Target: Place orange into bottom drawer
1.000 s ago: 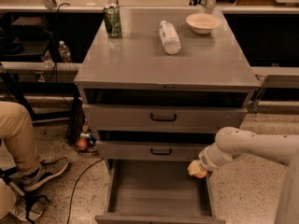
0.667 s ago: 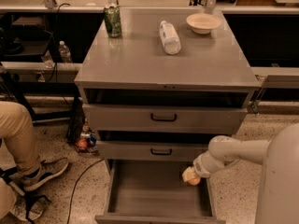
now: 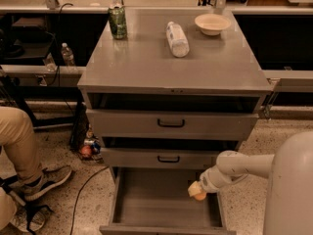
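Looking down from the camera view, we see the grey cabinet [image 3: 171, 70] from the front, with the bottom drawer [image 3: 146, 204] pulled out toward us, its plain flat floor bare and in shadow. The gripper [image 3: 197, 192] hangs at the drawer's right side, just inside the right wall and near the back, below the middle drawer front [image 3: 146, 158]. Its pale fingers [image 3: 193, 188] are clamped on the orange [image 3: 200, 196], which shows as a small bright round shape at the gripper's tip. We cannot tell whether the orange touches the drawer floor or sits just above it. The white arm [image 3: 244, 164] reaches in from the right, and the robot's rounded white body [image 3: 293, 190] fills the lower right corner.

Above, the upper drawer front [image 3: 132, 124] and the middle one each carry a black loop handle. Both stand slightly out from the frame, with dark gaps over them.

On the cabinet top we find a green can [image 3: 117, 22] standing upright at the back left. A clear plastic bottle [image 3: 177, 39] lies on its side near the middle. A cream bowl [image 3: 212, 23] rests at the back right, well apart from the can.

To the left, a person's leg in tan trousers [image 3: 17, 141] and a dark shoe [image 3: 46, 180] show at the edge. A small water bottle [image 3: 67, 55] stands on the ledge beside the cabinet. A dark red round thing [image 3: 86, 151] lies on the speckled floor by the cabinet's left foot, and a black cable [image 3: 83, 190] runs across the floor nearby.
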{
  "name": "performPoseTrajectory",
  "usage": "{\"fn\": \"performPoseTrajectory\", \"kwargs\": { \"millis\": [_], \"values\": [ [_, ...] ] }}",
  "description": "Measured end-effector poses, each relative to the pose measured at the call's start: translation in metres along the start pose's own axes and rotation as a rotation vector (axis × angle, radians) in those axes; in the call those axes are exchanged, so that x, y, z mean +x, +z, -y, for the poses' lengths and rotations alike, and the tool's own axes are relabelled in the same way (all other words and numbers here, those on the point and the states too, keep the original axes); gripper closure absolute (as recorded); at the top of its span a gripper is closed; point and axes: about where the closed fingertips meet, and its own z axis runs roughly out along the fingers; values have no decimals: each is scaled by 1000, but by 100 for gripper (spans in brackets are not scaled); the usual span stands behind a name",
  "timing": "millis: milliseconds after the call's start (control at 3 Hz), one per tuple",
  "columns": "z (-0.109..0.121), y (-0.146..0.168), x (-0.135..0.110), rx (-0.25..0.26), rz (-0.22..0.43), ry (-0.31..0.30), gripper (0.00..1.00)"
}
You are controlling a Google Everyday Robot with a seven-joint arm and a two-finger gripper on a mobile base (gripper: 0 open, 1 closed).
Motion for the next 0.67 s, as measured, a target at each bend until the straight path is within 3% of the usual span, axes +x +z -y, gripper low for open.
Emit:
{"fn": "performPoseTrajectory", "kwargs": {
  "millis": [333, 667],
  "values": [
    [6, 18, 2, -39, -11, 22, 100],
    [12, 51, 1, -112, -19, 39, 100]
  ]
}}
